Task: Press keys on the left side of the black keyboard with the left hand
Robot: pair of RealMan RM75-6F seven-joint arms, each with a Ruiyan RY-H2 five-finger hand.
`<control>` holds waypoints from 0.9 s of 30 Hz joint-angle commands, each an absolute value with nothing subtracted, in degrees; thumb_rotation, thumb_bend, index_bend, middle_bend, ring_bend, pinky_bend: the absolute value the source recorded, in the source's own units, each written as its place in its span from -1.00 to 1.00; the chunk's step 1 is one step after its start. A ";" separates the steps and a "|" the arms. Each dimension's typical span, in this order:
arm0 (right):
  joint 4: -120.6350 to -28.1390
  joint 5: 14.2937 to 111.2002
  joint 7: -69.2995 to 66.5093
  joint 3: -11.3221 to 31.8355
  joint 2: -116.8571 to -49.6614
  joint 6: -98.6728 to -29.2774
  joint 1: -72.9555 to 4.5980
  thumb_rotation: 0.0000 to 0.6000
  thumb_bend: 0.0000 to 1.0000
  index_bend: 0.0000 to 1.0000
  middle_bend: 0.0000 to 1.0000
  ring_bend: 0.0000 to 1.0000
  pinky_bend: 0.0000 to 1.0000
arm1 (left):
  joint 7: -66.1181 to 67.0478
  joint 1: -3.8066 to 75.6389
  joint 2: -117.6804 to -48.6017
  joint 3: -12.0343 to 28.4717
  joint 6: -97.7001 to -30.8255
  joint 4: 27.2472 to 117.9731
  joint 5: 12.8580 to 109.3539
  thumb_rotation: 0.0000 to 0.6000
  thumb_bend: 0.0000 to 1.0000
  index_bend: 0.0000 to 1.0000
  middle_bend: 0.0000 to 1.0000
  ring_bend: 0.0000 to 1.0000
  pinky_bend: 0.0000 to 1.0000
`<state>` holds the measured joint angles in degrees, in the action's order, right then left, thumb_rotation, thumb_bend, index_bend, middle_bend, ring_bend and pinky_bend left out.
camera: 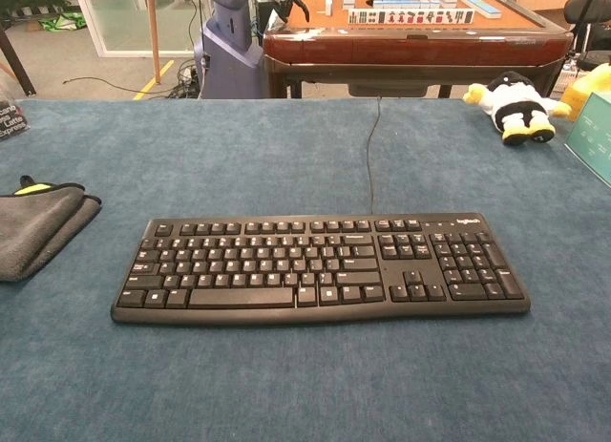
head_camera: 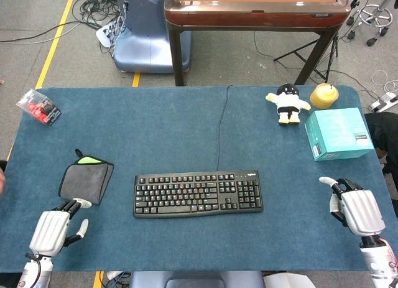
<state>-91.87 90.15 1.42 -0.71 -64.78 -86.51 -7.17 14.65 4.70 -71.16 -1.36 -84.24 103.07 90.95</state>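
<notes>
The black keyboard (head_camera: 198,193) lies flat in the middle of the blue table, its cable running toward the far edge; it also fills the chest view as the keyboard (camera: 320,267). My left hand (head_camera: 55,229) hovers near the front left corner, well left of the keyboard and apart from it, fingers spread and holding nothing. My right hand (head_camera: 356,209) is raised near the front right edge, fingers apart and empty. Neither hand shows in the chest view.
A folded grey cloth (head_camera: 86,180) lies just beyond my left hand, left of the keyboard. A red packet (head_camera: 38,107) sits far left. A penguin toy (head_camera: 288,103), a yellow object (head_camera: 324,96) and a teal box (head_camera: 338,134) stand at the back right.
</notes>
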 commanded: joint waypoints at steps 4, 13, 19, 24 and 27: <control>-92.00 90.90 1.55 -0.58 -64.94 -86.62 -6.92 1.00 0.72 -0.37 -0.28 -0.38 0.03 | 14.16 4.87 -71.35 -1.36 -84.01 103.32 90.96 1.00 -0.21 -0.22 -0.31 -0.28 0.11; -91.92 90.99 1.40 -0.09 -65.08 -86.29 -6.79 1.00 0.72 -0.36 -0.28 -0.38 0.04 | 15.91 6.66 -72.35 -1.23 -81.99 103.70 92.46 1.00 -0.21 -0.20 -0.30 -0.13 0.37; -92.00 91.38 1.48 0.17 -65.16 -86.75 -6.45 1.00 0.72 -0.35 -0.28 -0.38 0.05 | 18.50 9.83 -72.22 -0.32 -78.03 106.22 93.01 1.00 -0.21 -0.21 0.14 0.39 0.90; -92.07 91.87 1.81 0.17 -65.36 -86.50 -6.50 1.00 0.72 -0.35 -0.28 -0.38 0.04 | 18.29 12.93 -70.89 -0.01 -72.89 110.46 91.79 1.00 -0.21 -0.30 0.64 0.72 1.00; -92.12 92.16 1.89 0.15 -65.48 -86.08 -6.68 1.00 0.72 -0.35 -0.28 -0.38 0.05 | 18.42 15.04 -69.88 0.23 -69.46 112.32 90.78 1.00 -0.21 -0.37 0.81 0.85 1.00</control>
<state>-92.11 92.13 1.89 0.15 -65.46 -86.11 -6.65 18.35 13.52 -70.71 -0.03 -71.39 110.88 91.60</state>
